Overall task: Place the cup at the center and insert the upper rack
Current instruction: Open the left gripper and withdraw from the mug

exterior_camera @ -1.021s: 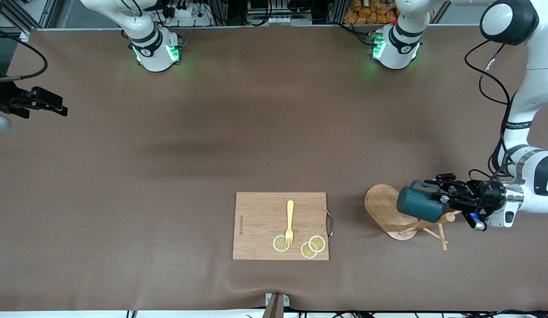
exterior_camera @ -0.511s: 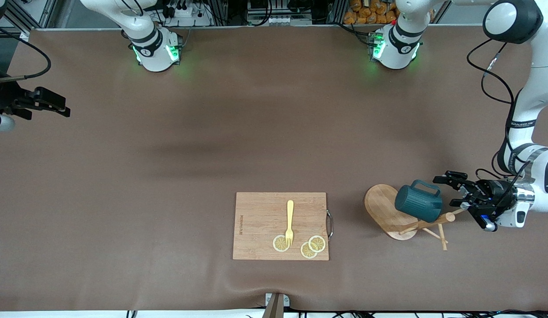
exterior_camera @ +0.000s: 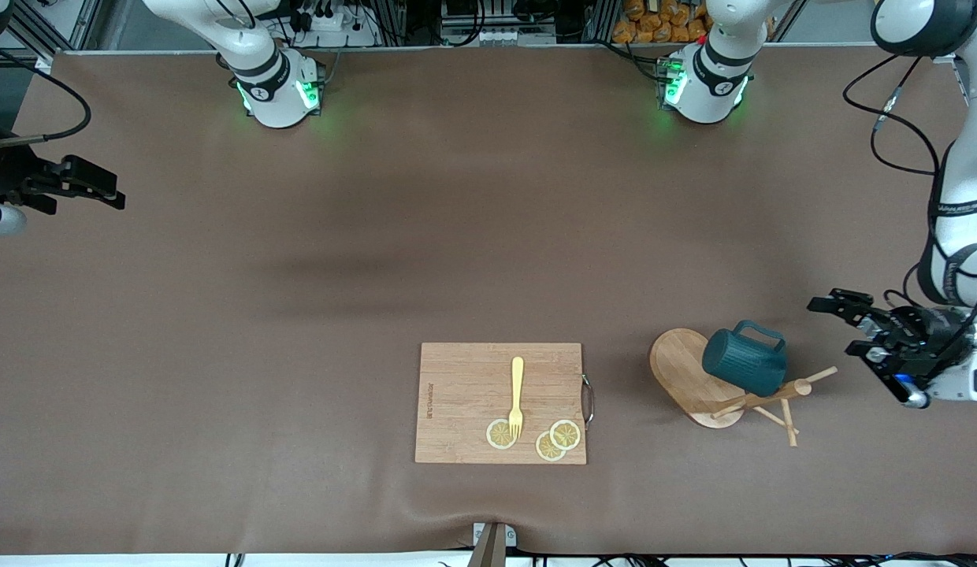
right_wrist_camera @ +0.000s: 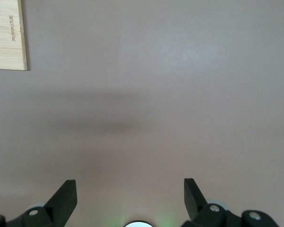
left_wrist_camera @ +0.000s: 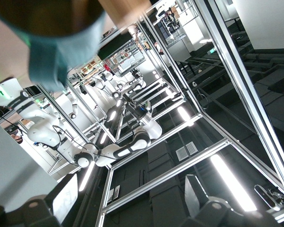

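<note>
Hanging on a peg of the upper rack point(exterior_camera: 697, 378), the cup point(exterior_camera: 744, 361) sat tilted above the rack's oval base, held by neither arm, while the rack itself stood on the tabletop point(exterior_camera: 378, 260) toward the left arm's end. The left pincer point(exterior_camera: 847, 327) hung apart from the cup at that same end of the tabletop, its fingers spread wide and empty. Near the middle of the tabletop lay a cutting board point(exterior_camera: 500, 402) with a fork point(exterior_camera: 517, 395) and lemon slices point(exterior_camera: 565, 434) on it, and the right pincer point(right_wrist_camera: 130, 194) waited, released, above bare tabletop.
</note>
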Robot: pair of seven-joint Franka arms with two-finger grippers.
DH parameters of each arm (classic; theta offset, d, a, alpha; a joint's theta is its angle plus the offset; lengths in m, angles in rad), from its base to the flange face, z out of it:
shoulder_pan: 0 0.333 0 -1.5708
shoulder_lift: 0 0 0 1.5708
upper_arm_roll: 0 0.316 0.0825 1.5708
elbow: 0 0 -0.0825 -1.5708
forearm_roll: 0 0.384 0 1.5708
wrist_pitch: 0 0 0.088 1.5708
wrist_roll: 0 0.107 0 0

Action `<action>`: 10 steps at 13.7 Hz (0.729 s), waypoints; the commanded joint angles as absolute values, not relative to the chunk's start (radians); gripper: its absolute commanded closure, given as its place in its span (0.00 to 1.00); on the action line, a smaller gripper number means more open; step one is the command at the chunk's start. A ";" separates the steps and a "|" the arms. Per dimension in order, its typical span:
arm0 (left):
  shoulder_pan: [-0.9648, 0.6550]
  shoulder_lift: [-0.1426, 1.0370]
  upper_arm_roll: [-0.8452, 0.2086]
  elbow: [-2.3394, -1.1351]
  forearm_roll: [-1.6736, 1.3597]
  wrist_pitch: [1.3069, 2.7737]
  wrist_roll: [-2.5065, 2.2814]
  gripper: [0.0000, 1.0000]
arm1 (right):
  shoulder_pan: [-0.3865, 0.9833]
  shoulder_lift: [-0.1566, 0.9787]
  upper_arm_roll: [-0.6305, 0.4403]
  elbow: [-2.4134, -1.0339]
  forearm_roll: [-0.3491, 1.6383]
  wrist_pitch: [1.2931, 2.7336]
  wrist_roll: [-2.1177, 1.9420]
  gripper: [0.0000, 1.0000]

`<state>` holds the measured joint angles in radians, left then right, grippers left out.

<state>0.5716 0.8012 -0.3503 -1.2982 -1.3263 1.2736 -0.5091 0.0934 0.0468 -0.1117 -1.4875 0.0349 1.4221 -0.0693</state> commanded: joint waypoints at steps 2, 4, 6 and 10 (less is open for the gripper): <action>0.640 0.703 -0.413 -1.324 -1.339 1.270 -0.607 0.00 | 0.103 0.040 -0.117 -1.485 0.035 1.424 -0.055 0.00; 0.647 0.631 -0.413 -1.322 -1.341 1.272 -0.711 0.00 | 0.103 0.040 -0.117 -1.485 0.035 1.422 -0.055 0.00; 0.641 0.568 -0.405 -1.321 -1.339 1.285 -0.788 0.00 | 0.103 0.040 -0.117 -1.485 0.035 1.424 -0.055 0.00; 0.637 0.514 -0.384 -1.319 -1.295 1.295 -0.785 0.00 | 0.100 0.040 -0.117 -1.485 0.035 1.425 -0.055 0.00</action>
<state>0.6368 0.5573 -0.3987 -1.2891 -1.3212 1.2758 -0.7841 0.0937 0.0468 -0.1121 -1.4869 0.0349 1.4224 -0.0693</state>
